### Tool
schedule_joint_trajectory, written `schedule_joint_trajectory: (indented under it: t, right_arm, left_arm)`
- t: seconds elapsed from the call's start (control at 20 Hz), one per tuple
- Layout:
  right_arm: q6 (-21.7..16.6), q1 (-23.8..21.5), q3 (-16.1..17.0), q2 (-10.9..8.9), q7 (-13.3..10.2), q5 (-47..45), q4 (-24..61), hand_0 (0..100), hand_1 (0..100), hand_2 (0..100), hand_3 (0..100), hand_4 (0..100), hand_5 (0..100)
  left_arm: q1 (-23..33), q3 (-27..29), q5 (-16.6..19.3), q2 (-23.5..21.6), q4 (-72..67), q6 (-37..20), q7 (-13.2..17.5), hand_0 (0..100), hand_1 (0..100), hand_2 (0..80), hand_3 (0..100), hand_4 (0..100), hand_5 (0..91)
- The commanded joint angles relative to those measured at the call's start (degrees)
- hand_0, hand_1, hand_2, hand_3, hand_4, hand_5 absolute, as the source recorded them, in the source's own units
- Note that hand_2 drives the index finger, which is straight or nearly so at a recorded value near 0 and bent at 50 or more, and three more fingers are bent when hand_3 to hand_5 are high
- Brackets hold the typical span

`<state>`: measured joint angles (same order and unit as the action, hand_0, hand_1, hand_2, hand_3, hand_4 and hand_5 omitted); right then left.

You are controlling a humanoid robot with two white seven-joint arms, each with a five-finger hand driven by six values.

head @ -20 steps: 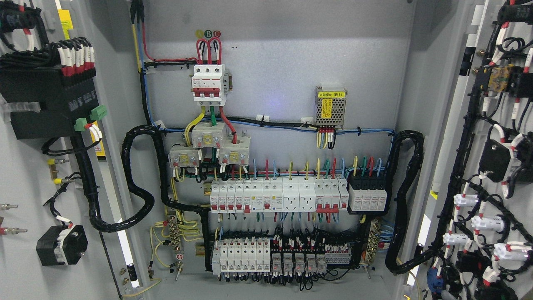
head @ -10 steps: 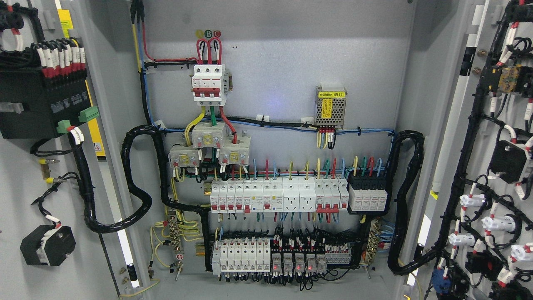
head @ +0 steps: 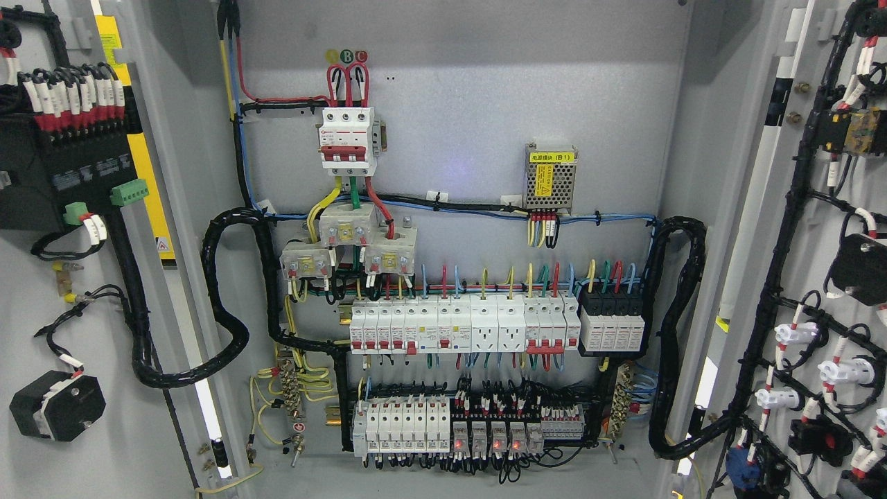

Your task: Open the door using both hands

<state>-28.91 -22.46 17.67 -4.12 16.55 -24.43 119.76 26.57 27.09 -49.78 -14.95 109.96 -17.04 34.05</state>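
An electrical cabinet stands wide open before me. Its left door [head: 41, 333] swings out at the picture's left, its inner face carrying a black module [head: 62, 173] and wiring. The right door [head: 818, 277] swings out at the right, with black cable looms and white switch backs on its inside. Between them the grey back panel [head: 471, 104] shows a red-and-white main breaker [head: 348, 138], rows of white breakers [head: 457, 326] and a small power supply [head: 549, 177]. Neither of my hands nor arms shows in the head view.
Thick black corrugated conduits loop from the back panel to each door, one at the left [head: 222, 305] and one at the right [head: 675, 333]. A lower row of breakers and relays [head: 464, 426] shows red lights. A yellow strip [head: 149, 173] runs beside the left door's hinge side.
Both doors have swung further outward: the left door's parts have slid left and the right door's parts have slid right. The back panel has stayed still.
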Motion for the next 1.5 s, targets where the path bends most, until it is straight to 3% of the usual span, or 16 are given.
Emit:
schedule_joint_trajectory:
  t: [0.0,0.5,0.7,0.9,1.45]
  right_arm:
    - [0.17,-0.04,4.12,0.34,-0.11,-1.15,-0.05,0,50,4,0,0,0]
    - [0.17,-0.04,4.39,0.34,-0.11,-1.24,-0.49,0,50,4,0,0,0]
    - [0.17,-0.04,4.3,0.08,-0.11,-1.24,-0.49,0,50,4,0,0,0]
    - [0.17,-0.04,3.25,-0.54,-0.11,-1.24,-0.32,0,50,4,0,0,0]
    - [-2.2,0.22,-2.37,-5.46,-0.11,-1.94,-0.14,0,50,4,0,0,0]
  left_arm:
    - [-0.64,3.5,-2.78,-6.05,-5.1,-0.01,0.58,12,56,0.0,0,0,0.0]
    - [-1.52,3.5,-5.86,-10.36,-9.05,-0.01,0.58,12,56,0.0,0,0,0.0]
    - [-1.52,3.5,-9.72,-12.29,-10.64,-0.01,0.58,12,56,0.0,0,0,0.0]
    - [-1.61,3.76,-9.9,-12.73,-12.04,-0.01,0.58,12,56,0.0,0,0,0.0]
    - [-5.3,3.68,-10.34,-16.16,-17.75,0.26,0.58,12,56,0.0,0,0,0.0]
